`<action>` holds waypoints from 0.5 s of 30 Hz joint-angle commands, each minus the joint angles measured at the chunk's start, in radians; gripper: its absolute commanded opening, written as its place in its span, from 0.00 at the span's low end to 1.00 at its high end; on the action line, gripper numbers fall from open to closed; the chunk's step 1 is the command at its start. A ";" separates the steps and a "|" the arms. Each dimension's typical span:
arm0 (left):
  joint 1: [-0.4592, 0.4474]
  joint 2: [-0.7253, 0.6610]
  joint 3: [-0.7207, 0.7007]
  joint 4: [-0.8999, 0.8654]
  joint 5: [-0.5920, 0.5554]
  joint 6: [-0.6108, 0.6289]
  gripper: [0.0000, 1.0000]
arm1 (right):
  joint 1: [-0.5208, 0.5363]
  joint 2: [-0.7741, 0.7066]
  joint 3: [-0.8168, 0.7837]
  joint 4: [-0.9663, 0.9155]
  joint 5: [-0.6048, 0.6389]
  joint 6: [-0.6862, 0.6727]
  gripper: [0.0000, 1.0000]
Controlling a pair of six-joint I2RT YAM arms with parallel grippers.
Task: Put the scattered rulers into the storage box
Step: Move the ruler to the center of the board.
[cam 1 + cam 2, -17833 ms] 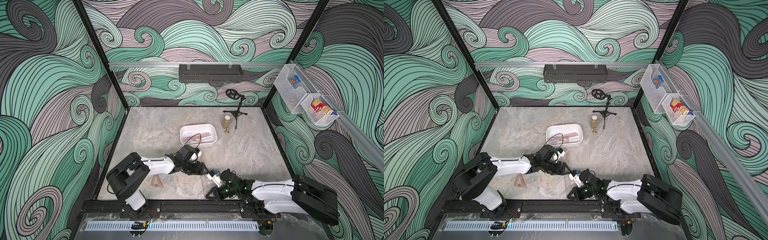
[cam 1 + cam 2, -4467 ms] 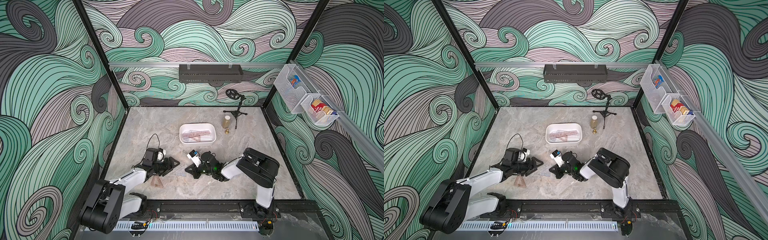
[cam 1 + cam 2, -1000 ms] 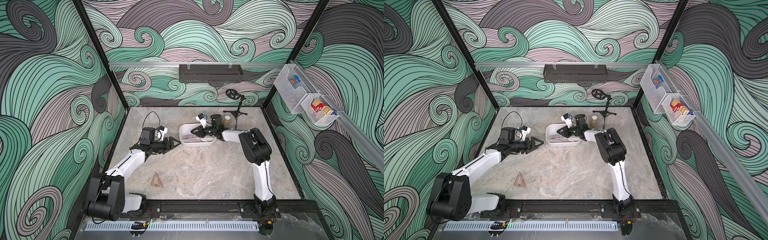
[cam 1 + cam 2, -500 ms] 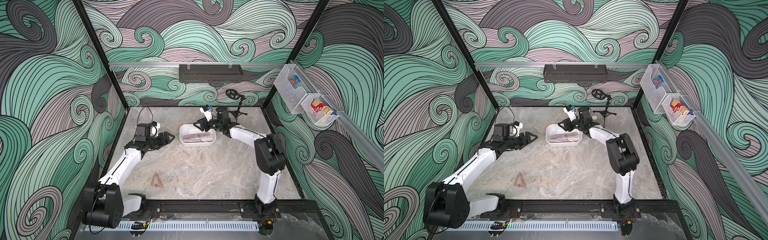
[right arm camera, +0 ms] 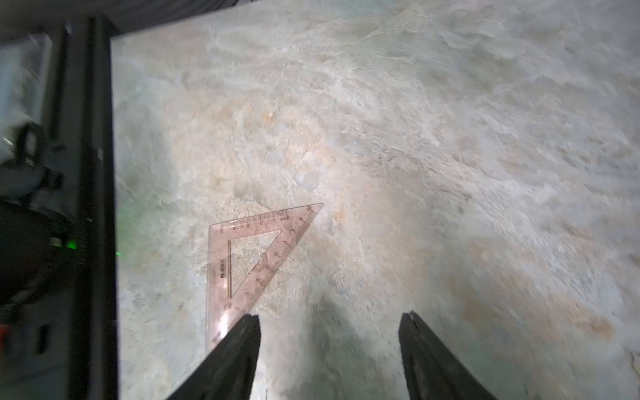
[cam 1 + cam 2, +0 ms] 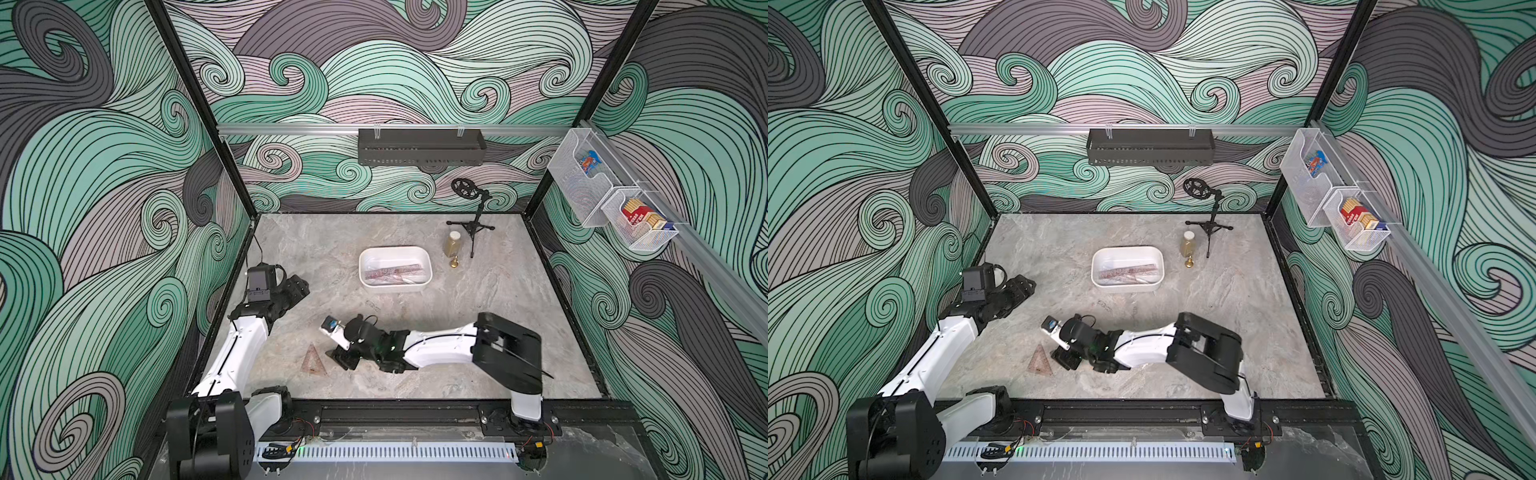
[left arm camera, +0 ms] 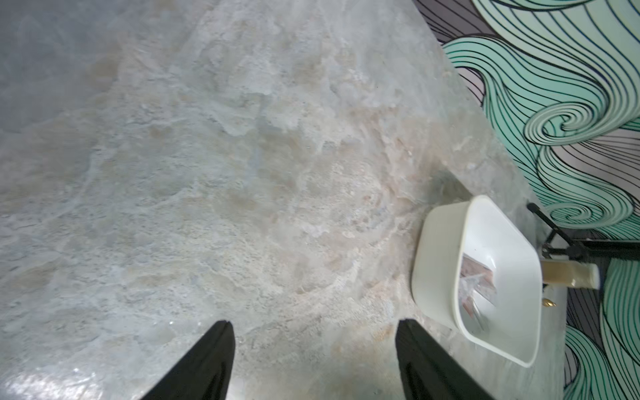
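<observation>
Between the right fingers [image 5: 242,343], which stand apart with nothing clamped, lies only bare counter [image 5: 433,173]; the one reddish set square [image 5: 219,263] lies flat just beside them, its near corner meeting one fingertip in the wrist view, though whether they touch I cannot tell. The step in hand looks to be picking up this piece, and it wants care: the plastic is thin and lies flush, so the fingers should shift sideways until they straddle one band of the triangle, come down low, catch an edge, then close gently so it does not skate away. The left fingers [image 7: 214,346] are likewise apart and empty, above bare counter near the left wall. Further back stands the storage box [image 6: 395,248], well apart from the set square. By count: one set square outside, one box, and rulers [image 6: 392,272] inside it that overlap too much to number, at least two reddish. Beside the box stand one small bottle [image 6: 453,246] and one little black stand [image 6: 471,226].
</observation>
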 commanded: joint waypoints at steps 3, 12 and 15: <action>0.033 0.014 0.050 0.006 -0.018 0.004 0.77 | 0.019 0.096 0.136 -0.040 0.130 -0.077 0.78; 0.042 0.012 0.043 0.004 0.001 0.011 0.77 | 0.045 0.206 0.237 -0.107 0.115 -0.115 0.85; 0.043 0.014 0.029 0.018 0.016 0.012 0.77 | 0.056 0.217 0.233 -0.120 0.122 -0.118 0.86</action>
